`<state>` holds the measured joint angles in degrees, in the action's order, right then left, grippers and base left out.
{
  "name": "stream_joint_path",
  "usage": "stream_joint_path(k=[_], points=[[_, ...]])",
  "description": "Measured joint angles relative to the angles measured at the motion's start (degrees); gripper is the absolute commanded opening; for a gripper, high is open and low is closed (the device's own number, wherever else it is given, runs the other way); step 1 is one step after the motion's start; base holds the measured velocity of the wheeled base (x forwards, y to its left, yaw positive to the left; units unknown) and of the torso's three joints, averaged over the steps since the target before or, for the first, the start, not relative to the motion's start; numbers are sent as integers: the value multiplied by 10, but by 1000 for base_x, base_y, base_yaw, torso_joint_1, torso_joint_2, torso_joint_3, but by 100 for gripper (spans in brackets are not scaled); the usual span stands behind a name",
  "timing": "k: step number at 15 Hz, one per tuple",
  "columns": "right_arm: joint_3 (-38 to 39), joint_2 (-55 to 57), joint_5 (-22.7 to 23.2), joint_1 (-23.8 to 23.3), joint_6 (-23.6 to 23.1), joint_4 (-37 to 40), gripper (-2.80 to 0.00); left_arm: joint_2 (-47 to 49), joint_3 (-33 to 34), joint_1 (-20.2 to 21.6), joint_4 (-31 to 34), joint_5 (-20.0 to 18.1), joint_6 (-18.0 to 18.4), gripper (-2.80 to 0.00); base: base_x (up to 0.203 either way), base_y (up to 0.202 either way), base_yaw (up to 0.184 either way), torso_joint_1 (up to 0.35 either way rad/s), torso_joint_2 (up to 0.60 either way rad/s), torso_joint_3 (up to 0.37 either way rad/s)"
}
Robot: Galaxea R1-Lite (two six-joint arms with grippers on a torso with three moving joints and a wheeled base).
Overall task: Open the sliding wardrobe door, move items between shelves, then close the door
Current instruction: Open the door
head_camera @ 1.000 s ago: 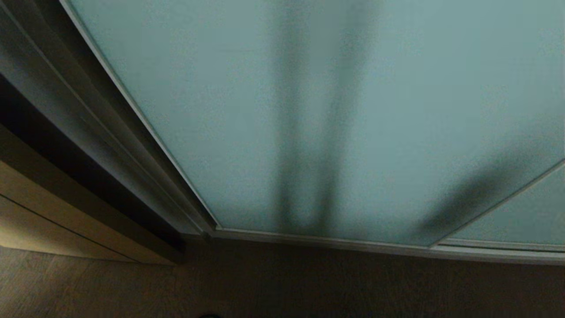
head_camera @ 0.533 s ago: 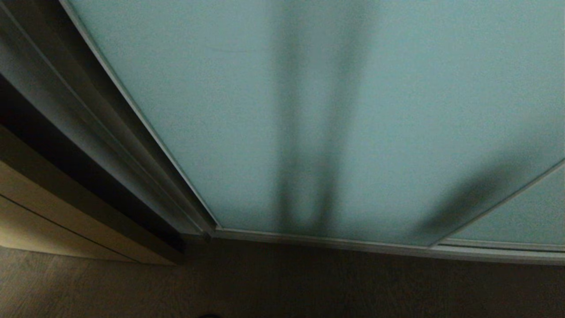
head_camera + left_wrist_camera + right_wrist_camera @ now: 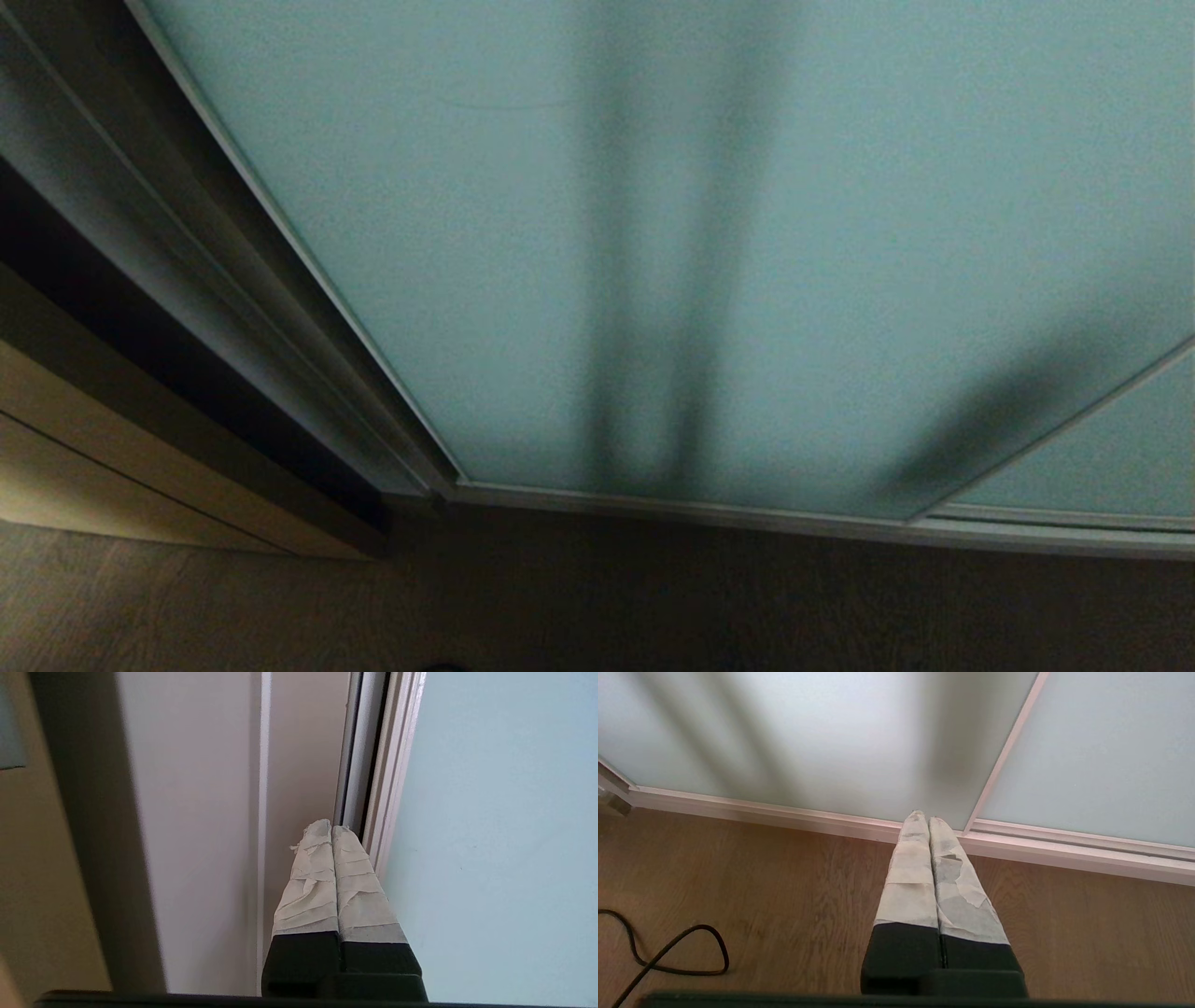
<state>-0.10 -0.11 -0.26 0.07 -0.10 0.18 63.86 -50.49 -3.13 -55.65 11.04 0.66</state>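
With its fingers pressed together, the left gripper (image 3: 331, 828) could slip off the sliding wardrobe door's (image 3: 490, 835) slim frame (image 3: 395, 765).

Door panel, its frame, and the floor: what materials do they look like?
Sliding wardrobe door: likely frosted glass, pale teal, matte; shadows show only as soft blurs. Frame: probably metal, slim pale profile with a satin sheen. Floor: wood or wood-look laminate, brown with visible grain.
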Motion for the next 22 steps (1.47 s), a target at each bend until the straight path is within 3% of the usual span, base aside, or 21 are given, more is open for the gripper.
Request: stream_joint_path(k=[22], points=[[0, 0, 0, 0, 0, 0, -280, 131, -71, -10, 0, -7, -40, -280, 0, 0, 0, 0, 0, 0]])
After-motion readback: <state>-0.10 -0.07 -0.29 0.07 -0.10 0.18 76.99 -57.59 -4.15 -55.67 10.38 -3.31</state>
